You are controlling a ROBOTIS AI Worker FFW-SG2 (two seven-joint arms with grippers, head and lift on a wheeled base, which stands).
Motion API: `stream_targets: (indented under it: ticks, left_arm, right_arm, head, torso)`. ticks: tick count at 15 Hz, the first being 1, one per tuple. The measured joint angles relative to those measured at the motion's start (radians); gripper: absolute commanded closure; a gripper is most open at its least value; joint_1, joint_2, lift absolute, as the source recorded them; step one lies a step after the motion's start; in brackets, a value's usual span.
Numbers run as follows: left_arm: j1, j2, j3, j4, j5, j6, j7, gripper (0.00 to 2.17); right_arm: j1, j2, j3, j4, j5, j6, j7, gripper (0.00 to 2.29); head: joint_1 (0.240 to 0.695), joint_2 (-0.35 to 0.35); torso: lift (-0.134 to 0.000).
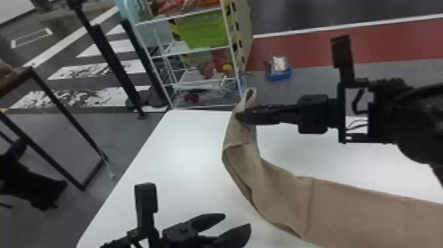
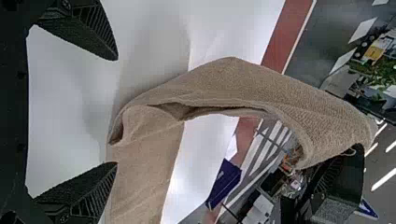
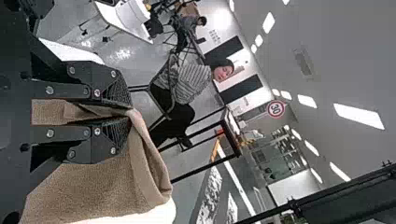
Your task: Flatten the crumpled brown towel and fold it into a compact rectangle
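brown and only loosely shaped, the towel (image 1: 356, 211) runs from the near right part of the white tabletop (image 1: 171, 158) toward the middle of its far edge, where one end is lifted. the right gripper (image 1: 240, 116) grasps that end, its two fingers pinched together on the cloth; a small loop of it pokes up past the fingertips. below the grip the towel hangs in a bent, partly rolled strip with an open fold along its side, then curves down and widens into a flatter stretch with a crease across it.

the left gripper (image 1: 238, 221) is released, its fingers spread apart and nothing between their tips, near the towel's curved side and on the left of it. in the left wrist view the towel arches up from the tabletop to the right gripper.

past the far edge stands a white wire shelf (image 1: 201, 50) with a green bin (image 1: 206, 31) on it, and a blue tray (image 1: 279, 74) sits on the floor (image 1: 313, 82) just right of the shelf.
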Motion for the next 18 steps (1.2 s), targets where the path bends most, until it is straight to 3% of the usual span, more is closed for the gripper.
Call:
stream_targets:
  ticks: [7, 13, 18]
  left_arm:
    - [-0.024, 0.000, -0.147, 0.055, 0.007, -0.081, 0.012, 0.08]
    - [-0.030, 0.000, -0.206, 0.066, 0.017, -0.100, 0.007, 0.08]
    - [-0.062, 0.000, -0.319, 0.161, 0.019, -0.275, 0.026, 0.09]
  right_arm:
    - [-0.032, 0.000, 0.076, 0.068, 0.059, -0.130, -0.065, 0.98]
    - [-0.084, 0.000, 0.118, 0.155, 0.097, -0.234, -0.125, 0.98]
    - [-0.085, 0.000, 0.123, 0.158, 0.092, -0.240, -0.152, 0.98]
  head:
    - [0.695, 0.346]
    - [0.695, 0.305]
    - [0.695, 0.247]
  torso:
    - [-0.124]
    - [-0.124]
    - [-0.124]
